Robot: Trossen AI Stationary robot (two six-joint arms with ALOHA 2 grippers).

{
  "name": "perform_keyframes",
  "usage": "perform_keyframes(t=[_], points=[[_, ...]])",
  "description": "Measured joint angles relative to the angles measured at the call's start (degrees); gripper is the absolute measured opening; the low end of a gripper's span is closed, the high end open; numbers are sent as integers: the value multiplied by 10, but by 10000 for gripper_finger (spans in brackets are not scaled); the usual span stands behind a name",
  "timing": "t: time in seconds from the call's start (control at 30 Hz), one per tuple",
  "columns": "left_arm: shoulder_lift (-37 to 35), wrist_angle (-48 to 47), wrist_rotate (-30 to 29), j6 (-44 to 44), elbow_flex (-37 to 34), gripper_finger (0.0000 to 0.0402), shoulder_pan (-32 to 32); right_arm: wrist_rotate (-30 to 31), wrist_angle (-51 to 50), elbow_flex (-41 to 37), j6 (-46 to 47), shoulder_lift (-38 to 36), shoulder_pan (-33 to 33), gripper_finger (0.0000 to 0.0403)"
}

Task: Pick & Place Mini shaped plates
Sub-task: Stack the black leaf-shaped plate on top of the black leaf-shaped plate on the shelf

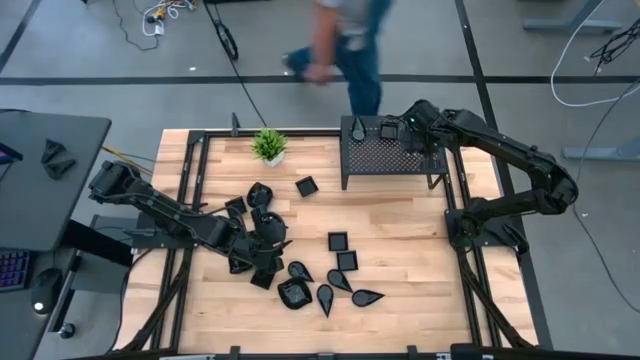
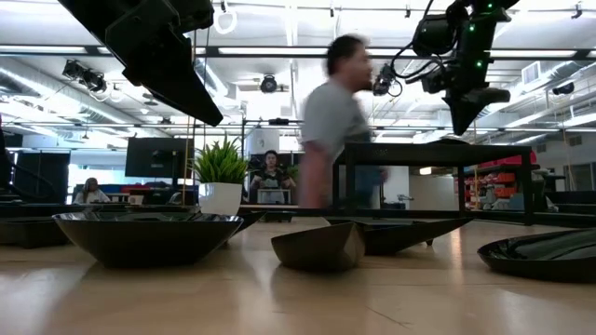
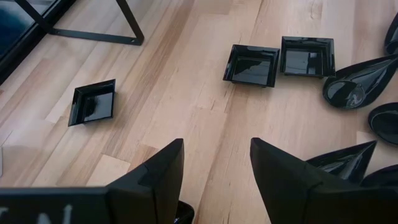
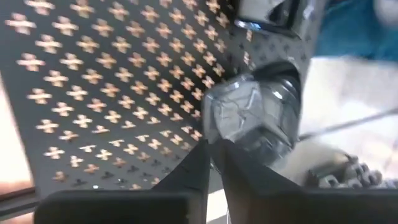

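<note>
Black mini shaped plates (image 1: 338, 241) lie scattered across the middle of the wooden surface (image 1: 400, 260). The left hand (image 1: 262, 238) hovers among them. The right hand (image 1: 400, 132) sits over the perforated rack (image 1: 385, 155) at the far edge, near a potted plant (image 1: 269, 146).

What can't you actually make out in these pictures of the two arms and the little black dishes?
- Dishes under the left gripper: the high view hides them behind the dark arm, so no full count.
- Right gripper over the black perforated metal rack: the right wrist view is blurred; whether it holds a glossy black dish is unclear.
- Person: motion-blurred in the low view.
</note>
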Motion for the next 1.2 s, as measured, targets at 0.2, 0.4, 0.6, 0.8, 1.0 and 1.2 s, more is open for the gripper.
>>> perform_keyframes(t=[0.2, 0.4, 0.6, 0.8, 1.0, 1.2], points=[[0, 0, 0, 0, 0, 193, 0, 33, 4, 0, 48, 0, 1, 28], [0, 0, 0, 0, 0, 193, 0, -86, 30, 0, 114, 0, 1, 8], [0, 0, 0, 0, 0, 193, 0, -121, 72, 0, 135, 0, -20, 6], [0, 0, 0, 0, 0, 193, 0, -137, 71, 0, 148, 0, -47, 3], [0, 0, 0, 0, 0, 193, 0, -178, 67, 0, 148, 0, -51, 3], [0, 0, 0, -1, 0, 193, 0, -180, 58, 0, 148, 2, -51, 3]])
